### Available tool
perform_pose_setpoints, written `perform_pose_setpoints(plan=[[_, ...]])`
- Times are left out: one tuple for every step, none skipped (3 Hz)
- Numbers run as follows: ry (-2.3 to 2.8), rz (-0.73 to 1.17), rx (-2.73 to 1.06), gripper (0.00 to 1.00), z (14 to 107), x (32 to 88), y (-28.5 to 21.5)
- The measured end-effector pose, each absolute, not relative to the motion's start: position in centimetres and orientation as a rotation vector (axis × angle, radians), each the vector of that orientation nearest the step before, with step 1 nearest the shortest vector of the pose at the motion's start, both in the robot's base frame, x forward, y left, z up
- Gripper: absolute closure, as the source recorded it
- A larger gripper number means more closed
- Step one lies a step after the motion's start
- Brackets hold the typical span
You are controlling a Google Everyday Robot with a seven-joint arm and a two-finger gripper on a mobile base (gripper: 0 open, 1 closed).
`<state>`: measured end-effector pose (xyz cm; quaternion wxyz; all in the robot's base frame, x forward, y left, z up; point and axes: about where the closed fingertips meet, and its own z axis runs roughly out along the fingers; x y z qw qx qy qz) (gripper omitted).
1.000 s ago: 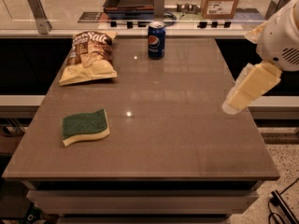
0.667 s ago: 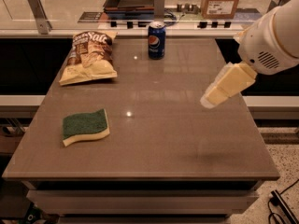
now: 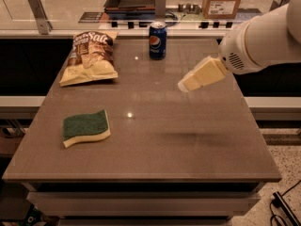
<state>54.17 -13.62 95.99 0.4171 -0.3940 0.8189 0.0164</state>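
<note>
If you look from the front, the green sponge (image 3: 86, 127) lies on the near left of the tabletop (image 3: 188, 149), well apart from the arm. Further in, the gripper (image 3: 183, 85) hangs above the right middle of the tabletop, its jaws wide open and holding nothing. I think any move here should be slow and high enough that the jaws do not knock the Pepsi can (image 3: 157, 40). This can, the nearest thing, stands upright near the far edge, blue with a round logo. The chip bag (image 3: 89, 58) lies to its left.

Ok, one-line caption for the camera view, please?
Robot's cream hand hovers above the brown tabletop, nearest the blue Pepsi can; a yellow crisp bag and green-topped sponge lie farther off.
</note>
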Motion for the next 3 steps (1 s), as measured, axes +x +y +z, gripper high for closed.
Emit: perform_pose_setpoints(plan=[[2.032, -0.011, -0.883, 0.0, 94.55, 60.53, -12.84], [2.032, -0.011, -0.883, 0.0, 94.55, 60.52, -12.83], [1.997, -0.001, -0.85, 0.0, 94.81, 61.41, -12.48]])
